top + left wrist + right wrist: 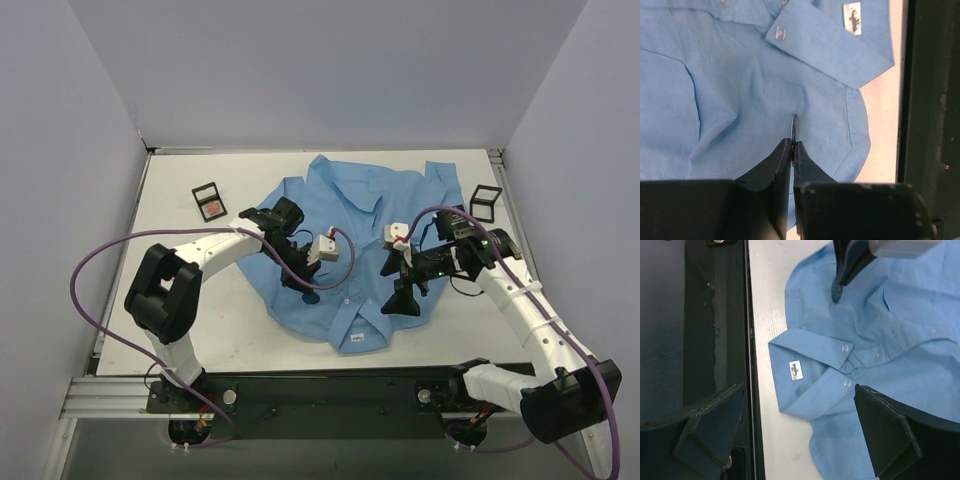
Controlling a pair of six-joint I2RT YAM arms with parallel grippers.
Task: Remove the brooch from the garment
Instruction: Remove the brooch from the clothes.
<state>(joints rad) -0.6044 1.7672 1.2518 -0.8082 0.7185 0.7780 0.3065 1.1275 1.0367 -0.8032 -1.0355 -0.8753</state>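
Left pincer (792, 145) is clenched almost flat at a pucker in the light blue collared fabric shirt (350, 200). Between its tips stands a thin dark sliver, which reads as the small round dark-blue brooch (795, 127) seen edge-on, against the cloth; its face is not visible. Right pincer (800, 432) is released, jaws spread wide, hanging above the collar and the small white neck label (794, 370) by the table's near edge. The shirt lies crumpled across the middle of the flat white table (200, 330), collar toward the near edge. One black rectangular frame (209, 200) lies toward the far left corner, and a second black rectangular frame (485, 202) lies by the right edge. Plain pale grey walls (320, 70) enclose the left, far and right edges. A black strip (330, 385) runs along the near edge.
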